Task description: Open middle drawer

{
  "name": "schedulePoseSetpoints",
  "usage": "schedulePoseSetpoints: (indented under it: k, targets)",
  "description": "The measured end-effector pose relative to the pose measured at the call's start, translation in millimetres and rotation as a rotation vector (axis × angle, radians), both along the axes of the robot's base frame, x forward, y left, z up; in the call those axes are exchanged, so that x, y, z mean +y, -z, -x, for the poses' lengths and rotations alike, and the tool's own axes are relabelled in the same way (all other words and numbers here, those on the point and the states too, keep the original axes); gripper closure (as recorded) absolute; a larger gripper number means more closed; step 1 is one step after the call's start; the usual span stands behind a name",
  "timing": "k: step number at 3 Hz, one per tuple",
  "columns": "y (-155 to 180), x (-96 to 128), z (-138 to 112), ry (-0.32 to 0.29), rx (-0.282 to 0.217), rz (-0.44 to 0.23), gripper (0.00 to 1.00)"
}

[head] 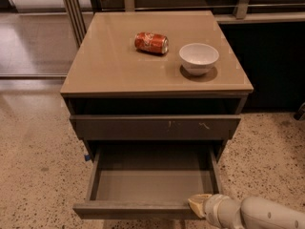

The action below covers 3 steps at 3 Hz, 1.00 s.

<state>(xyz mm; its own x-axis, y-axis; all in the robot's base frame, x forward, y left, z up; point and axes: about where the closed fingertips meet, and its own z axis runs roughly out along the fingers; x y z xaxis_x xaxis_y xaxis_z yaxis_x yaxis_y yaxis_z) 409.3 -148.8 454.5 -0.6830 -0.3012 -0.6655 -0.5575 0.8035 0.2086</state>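
The middle drawer (152,182) is pulled far out of the cabinet. Its grey inside is bare, its dark front edge (133,209) is nearest the camera, and a small blue tab (87,157) sits at its left end. My gripper (198,204) is at the right end of that front edge, touching or just over it. Its white arm (257,214) comes in from the lower right. Above the open drawer is the wider shut front with white scratch marks (155,128). The lowest drawer is hidden under the open one.
On the tan cabinet top (109,61) a red soda can (151,43) lies on its side beside a white bowl (198,57). Speckled floor (38,175) lies left and right. Metal posts (71,8) stand at the back left, a dark wall (276,66) at the right.
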Motion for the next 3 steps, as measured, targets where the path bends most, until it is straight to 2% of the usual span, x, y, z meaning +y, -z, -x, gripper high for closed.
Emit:
schedulePoseSetpoints:
  k: [1,3]
  targets:
    - [-20.5,4.1,-0.9,0.025,-0.059,-0.022,0.58]
    - [-20.5,4.4,-0.8,0.025,-0.058,-0.023,0.12]
